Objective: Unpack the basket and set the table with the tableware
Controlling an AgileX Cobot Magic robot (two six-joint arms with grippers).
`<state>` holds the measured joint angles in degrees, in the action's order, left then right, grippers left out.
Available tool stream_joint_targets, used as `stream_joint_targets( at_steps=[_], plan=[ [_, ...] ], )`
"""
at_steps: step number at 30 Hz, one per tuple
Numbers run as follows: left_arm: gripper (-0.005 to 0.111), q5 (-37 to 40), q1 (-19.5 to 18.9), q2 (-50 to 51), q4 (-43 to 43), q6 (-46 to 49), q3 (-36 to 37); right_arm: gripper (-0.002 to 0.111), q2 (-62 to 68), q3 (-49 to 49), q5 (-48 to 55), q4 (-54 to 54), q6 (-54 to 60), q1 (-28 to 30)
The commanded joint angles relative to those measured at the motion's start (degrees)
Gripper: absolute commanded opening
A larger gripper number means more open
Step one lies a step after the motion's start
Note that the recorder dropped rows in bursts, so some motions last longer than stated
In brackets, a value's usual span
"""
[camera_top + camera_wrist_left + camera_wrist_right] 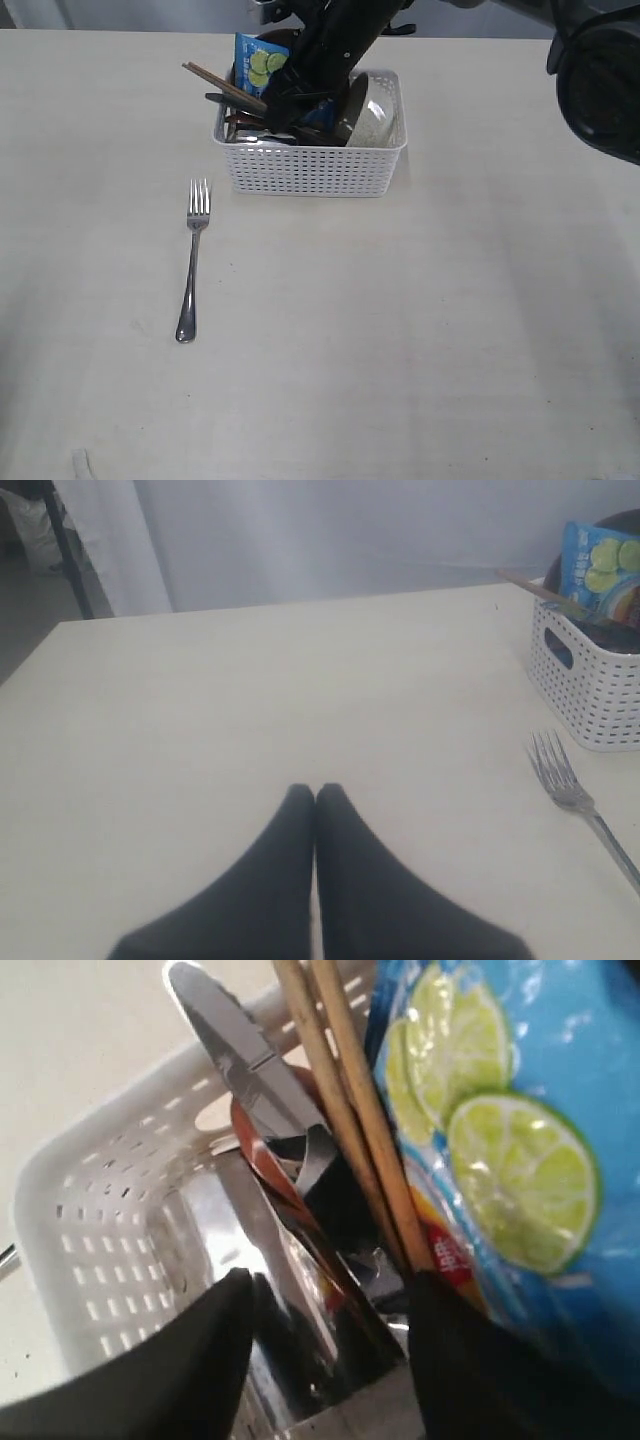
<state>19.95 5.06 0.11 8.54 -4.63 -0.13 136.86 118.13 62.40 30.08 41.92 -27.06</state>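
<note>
the right gripper (330, 1285) stood down inside the basket (315, 165), jaws well apart and clamped on nothing. just ahead of its fingers lay a tangle: the knife (235, 1045), the chopsticks (340, 1080) and the red spoon (252, 1145), their ends crossing in the gap, with the cup (225, 1210) close beneath. the bag (500, 1110) pressed up beside one finger. the left gripper (315, 792) was closed and empty over the table (450, 330), with the fork (193, 260) ahead of it and off to one side, and the basket beyond that.

we judged the main risk to be a closing that caught two pieces at once, since the handles overlapped. a dragged chopstick could spill over the rim, or the light basket could tip or slide. the bag could also get pinched.

the lattice wall sat close around the fingers, so we saw little room sideways. straight up looked free. beyond the basket the table lay wide and bare beside the fork.
</note>
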Motion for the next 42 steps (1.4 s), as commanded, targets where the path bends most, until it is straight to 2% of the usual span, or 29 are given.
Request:
stream_joint_targets(
  at_steps=[1, 4, 11, 21, 29, 31, 38, 42],
  plan=[
    [0.000, -0.03, 0.29, -0.11, 0.25, -0.13, 0.13, 0.045, -0.38, -0.22, -0.95, 1.56, 1.02, -0.36],
    [0.000, -0.03, 0.29, -0.11, 0.25, -0.13, 0.13, 0.042, 1.57, -0.22, -1.96, 1.92, 1.02, -0.36],
    [0.000, -0.03, 0.29, -0.11, 0.25, -0.13, 0.13, 0.042, 2.63, -0.22, -3.25, 2.50, 1.86, -0.36],
    [0.000, -0.03, 0.29, -0.11, 0.25, -0.13, 0.13, 0.042, 2.83, -0.22, -3.87, 3.08, 9.91, -0.36],
    [0.000, -0.03, 0.29, -0.11, 0.25, -0.13, 0.13, 0.041, 4.72, -0.22, -4.12, 2.04, 9.92, -0.36],
    [0.000, -0.03, 0.29, -0.11, 0.25, -0.13, 0.13, 0.036, 4.85, -0.22, -4.12, 1.93, 9.92, -0.36],
    [0.000, -0.03, 0.29, -0.11, 0.25, -0.13, 0.13, 0.000, 4.94, -0.22, -3.88, -1.13, 7.89, -0.36],
    [0.000, -0.03, 0.29, -0.11, 0.25, -0.13, 0.13, -0.001, 4.83, -0.22, -3.88, -3.54, 4.36, -0.36]
  ],
)
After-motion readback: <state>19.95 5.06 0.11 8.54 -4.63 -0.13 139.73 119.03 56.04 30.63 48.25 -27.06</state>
